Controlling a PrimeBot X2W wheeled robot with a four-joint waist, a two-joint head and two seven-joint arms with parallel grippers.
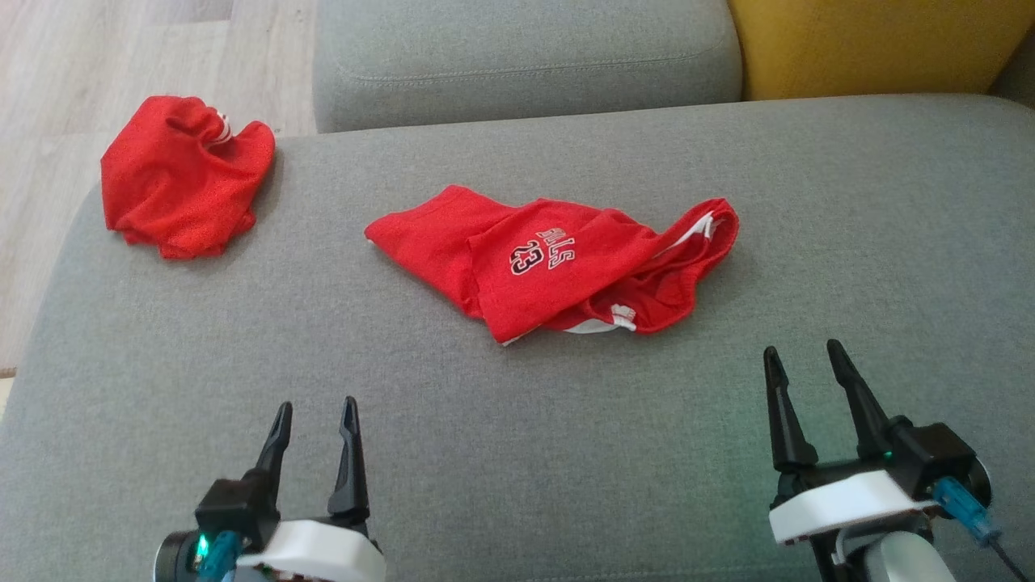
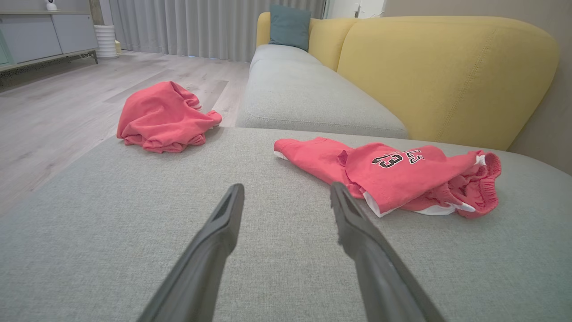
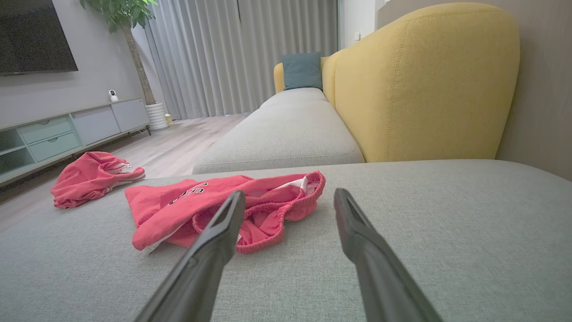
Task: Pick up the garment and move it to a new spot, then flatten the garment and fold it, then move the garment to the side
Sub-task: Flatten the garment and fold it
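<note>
Garment (image 1: 558, 267), red with a black 23 on it, crumpled in the middle of the grey sofa seat (image 1: 566, 453). Nothing touching it yet, so not picked up.

Things that could go wrong, from the left side over to the right:

Far left, close to the edge of the seat by the floor (image 1: 48, 121), another red heap (image 1: 182, 178). Same colour, so easy to grab by mistake. Well apart from the numbered one, though.

In the middle, cloth folded over on top of more cloth. Might catch just the top layer in a pinch and leave the rest dragging and bunching up. Might also nip the sofa cover by going down too far.

At the right end, a puffy stretchy band (image 1: 716, 222). Lumpy and soft, so likely to slide out from between thin fingers.

Now the arms, again left to right:

Left claw (image 1: 317, 404), low at the near left. Fingers spread apart, gripping nothing, pointing across the seat. Seen from its own wrist, aimed at bare grey cloth between the two red things.

Right claw (image 1: 801, 349), at the near right. Also spread wide and empty. Nearer to the garment than the left one. Seen from its own wrist, one finger lined up with the stretchy band end. Not resting on the seat but floating well above it.
</note>
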